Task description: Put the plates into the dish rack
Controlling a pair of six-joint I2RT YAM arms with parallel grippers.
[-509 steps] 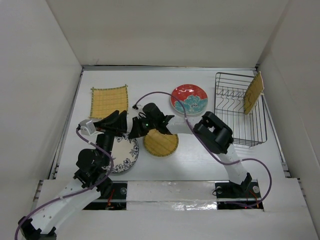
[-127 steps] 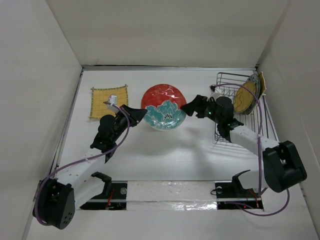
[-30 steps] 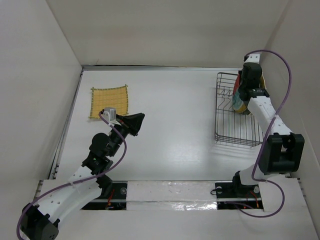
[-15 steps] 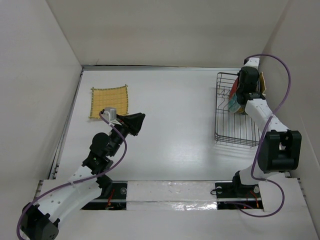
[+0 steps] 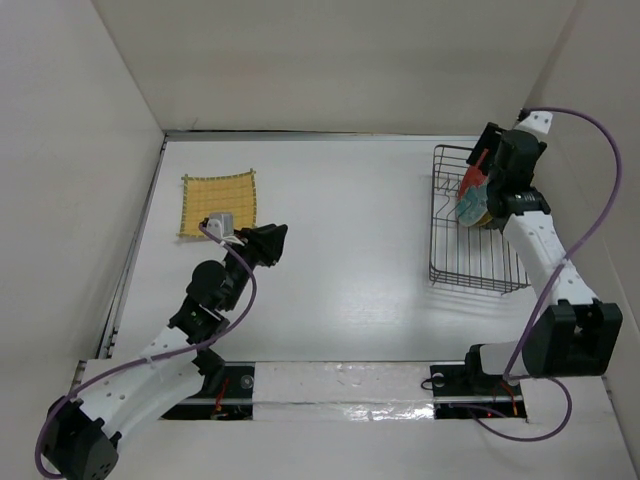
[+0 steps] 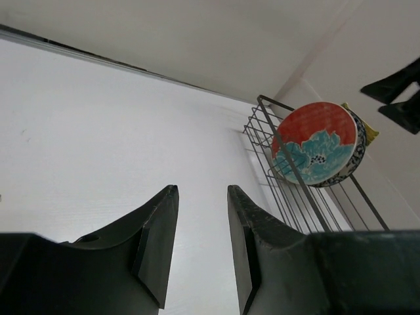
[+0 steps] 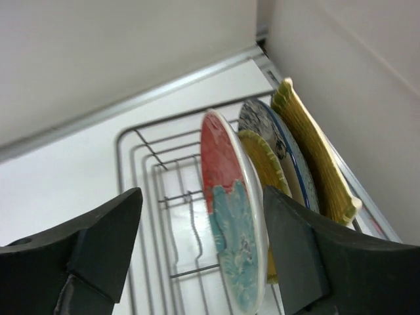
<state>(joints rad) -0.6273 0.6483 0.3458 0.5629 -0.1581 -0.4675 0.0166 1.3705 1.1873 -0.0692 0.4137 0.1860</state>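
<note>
The black wire dish rack (image 5: 480, 270) stands at the right of the table. Four plates stand on edge at its far end: a red round one with a teal flower (image 7: 230, 216) in front, then a round yellow one (image 7: 261, 161), a blue-white one (image 7: 279, 141) and a square yellow one (image 7: 315, 157). My right gripper (image 7: 202, 192) is open, its fingers wide on either side of the red plate. A square yellow plate (image 5: 218, 203) lies flat at the far left. My left gripper (image 5: 276, 238) hovers just right of it, open and empty.
White walls enclose the table on three sides, and the right wall runs close behind the rack. In the left wrist view the rack (image 6: 289, 190) and the red plate (image 6: 315, 141) show across bare white table.
My right gripper has opened and let go of the red plate, which stays upright in the rack. My left gripper's jaws have narrowed slightly, and the left arm has barely moved.
</note>
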